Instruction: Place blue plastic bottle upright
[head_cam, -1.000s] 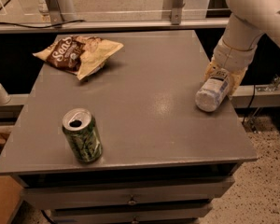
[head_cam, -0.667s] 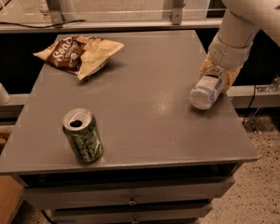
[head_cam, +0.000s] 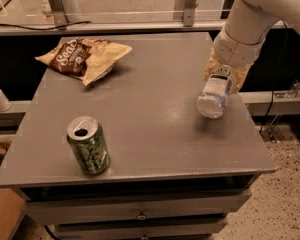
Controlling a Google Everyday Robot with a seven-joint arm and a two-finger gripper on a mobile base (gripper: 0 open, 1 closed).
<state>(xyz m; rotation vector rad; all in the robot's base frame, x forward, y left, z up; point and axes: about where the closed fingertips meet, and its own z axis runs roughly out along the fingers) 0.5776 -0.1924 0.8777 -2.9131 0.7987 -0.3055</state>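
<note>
— How far along are you?

— Partway. My tool (head_cam: 223,74), at the right of the frame, is closed round the blue plastic bottle (head_cam: 213,98), gripping its far end.

— Is it standing?

— Not yet. It hangs tilted, round end toward the camera (seemingly just off the desk (head_cam: 155,124)). What's left, I judge: tip it vertical, set it down, let go.

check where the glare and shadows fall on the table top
Camera view: a pale sheen crosses the middle of the grey table; a soft shadow lies below the blue plastic bottle, held tilted by the gripper near the right edge; the green soda can and chip bag cast small shadows.
</note>
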